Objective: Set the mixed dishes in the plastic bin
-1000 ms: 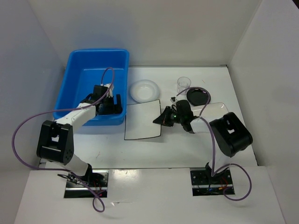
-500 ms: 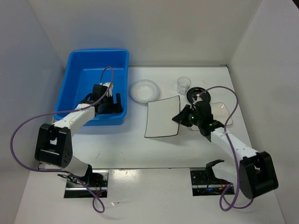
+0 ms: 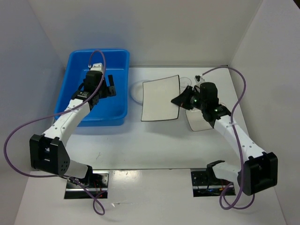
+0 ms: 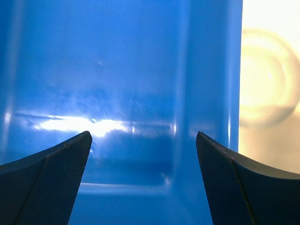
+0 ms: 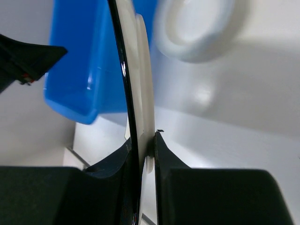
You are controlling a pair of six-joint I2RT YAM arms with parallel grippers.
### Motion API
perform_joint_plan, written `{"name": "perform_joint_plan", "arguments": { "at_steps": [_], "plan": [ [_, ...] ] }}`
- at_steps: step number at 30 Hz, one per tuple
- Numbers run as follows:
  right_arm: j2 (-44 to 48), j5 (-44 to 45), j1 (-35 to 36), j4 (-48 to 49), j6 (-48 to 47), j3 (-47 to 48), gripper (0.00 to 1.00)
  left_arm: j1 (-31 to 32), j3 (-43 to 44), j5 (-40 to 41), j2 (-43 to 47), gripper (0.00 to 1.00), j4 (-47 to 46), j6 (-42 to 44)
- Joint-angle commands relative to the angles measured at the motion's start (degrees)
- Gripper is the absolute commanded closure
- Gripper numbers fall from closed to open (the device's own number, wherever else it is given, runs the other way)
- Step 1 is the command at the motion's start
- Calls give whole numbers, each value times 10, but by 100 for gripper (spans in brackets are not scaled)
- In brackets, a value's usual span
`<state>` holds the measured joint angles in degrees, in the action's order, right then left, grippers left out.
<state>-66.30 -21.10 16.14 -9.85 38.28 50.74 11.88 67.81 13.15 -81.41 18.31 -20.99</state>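
Note:
My right gripper [image 3: 180, 100] is shut on the right edge of the large squarish white plate [image 3: 160, 99] and holds it tilted above the table, right of the blue plastic bin [image 3: 77, 101]. In the right wrist view the plate [image 5: 136, 70] is edge-on between my fingers [image 5: 166, 154]. The round white dish [image 3: 135, 91] lies partly hidden behind the plate. The white rectangular tray [image 3: 204, 119] lies under my right arm. My left gripper [image 3: 104, 89] is open and empty above the inside of the bin [image 4: 117, 70]. The black bowl is hidden and the clear cup is partly hidden.
White walls close in the table at the left, back and right. The round dish [image 4: 267, 79] sits just outside the bin's right wall [image 4: 206, 70]. In the right wrist view the bin [image 5: 89, 61] and the dish [image 5: 197, 28] lie beyond the plate.
My right gripper has lifted the large plate off the table and carried it back and right, tilting it. My left gripper has moved from the bin's near wall further back over its inside.

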Motion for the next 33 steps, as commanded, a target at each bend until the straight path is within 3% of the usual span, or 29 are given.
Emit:
{"name": "perform_joint_plan", "arguments": {
  "at_steps": [1,4,7,12,15,19,23,33],
  "plan": [
    [-20,-68,2,128,21,113,100,1,45,65,-7,1,0,14],
    [-57,-75,7,135,15,166,100,1,65,32,-21,1,0,20],
    [-95,-92,19,135,14,217,100,1,58,-69,-13,1,-8,7],
    [-125,-111,34,141,19,256,100,-19,16,-335,43,1,-99,-47],
    [-131,-134,34,142,25,272,100,-25,-8,-439,56,5,-158,-95],
    [-136,-154,39,136,25,277,100,-25,-45,-501,83,6,-223,-148],
    [-136,-175,39,130,31,290,100,-25,-86,-536,97,16,-293,-195],
    [-125,-219,39,94,30,319,100,-25,-103,-521,122,21,-252,-153]
  ]
}}
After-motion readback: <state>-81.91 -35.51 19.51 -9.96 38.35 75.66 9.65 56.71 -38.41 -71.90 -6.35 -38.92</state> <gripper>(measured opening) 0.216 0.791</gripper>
